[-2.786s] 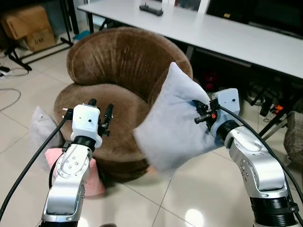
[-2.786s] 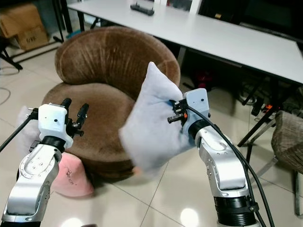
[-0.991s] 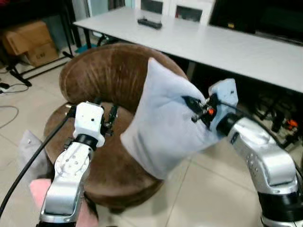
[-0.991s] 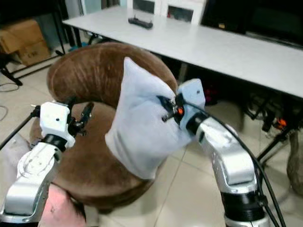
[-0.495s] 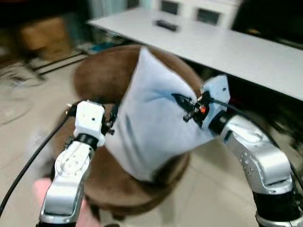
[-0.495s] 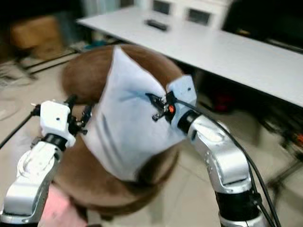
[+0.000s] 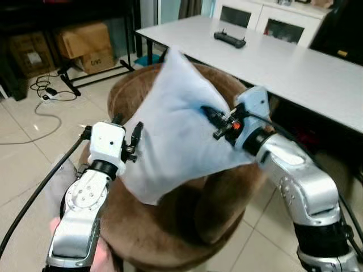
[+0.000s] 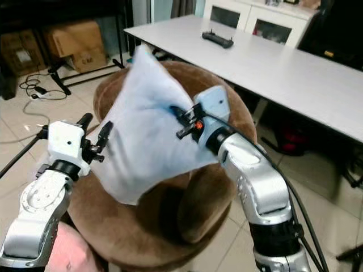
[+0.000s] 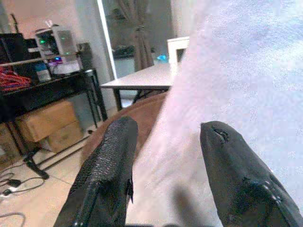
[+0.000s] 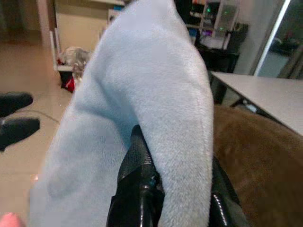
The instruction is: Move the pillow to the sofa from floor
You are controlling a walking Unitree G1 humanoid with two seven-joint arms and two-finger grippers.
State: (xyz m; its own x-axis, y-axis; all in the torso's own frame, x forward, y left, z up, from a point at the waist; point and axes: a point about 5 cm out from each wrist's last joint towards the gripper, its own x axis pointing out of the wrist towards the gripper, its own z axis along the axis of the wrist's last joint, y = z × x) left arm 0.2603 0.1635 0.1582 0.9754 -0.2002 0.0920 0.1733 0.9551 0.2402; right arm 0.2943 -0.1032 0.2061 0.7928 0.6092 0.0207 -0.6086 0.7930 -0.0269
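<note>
Evenly lit indoors from overhead; sharp and bright across both eye views; soft glare on the white table (image 7: 295, 62) and the glossy floor tiles (image 7: 22, 164); deep shadow beneath the pillow (image 7: 176, 130) on the brown sofa (image 7: 215, 221); dim black shelving at the upper left; left wrist view hazy, close fingers (image 9: 106, 175) soft; right wrist view blurred, background washed out.

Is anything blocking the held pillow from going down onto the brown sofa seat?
Nothing visible does. The right gripper holds the pillow over the sofa; the seat below looks bare. The left gripper hangs open beside the pillow's edge.
</note>
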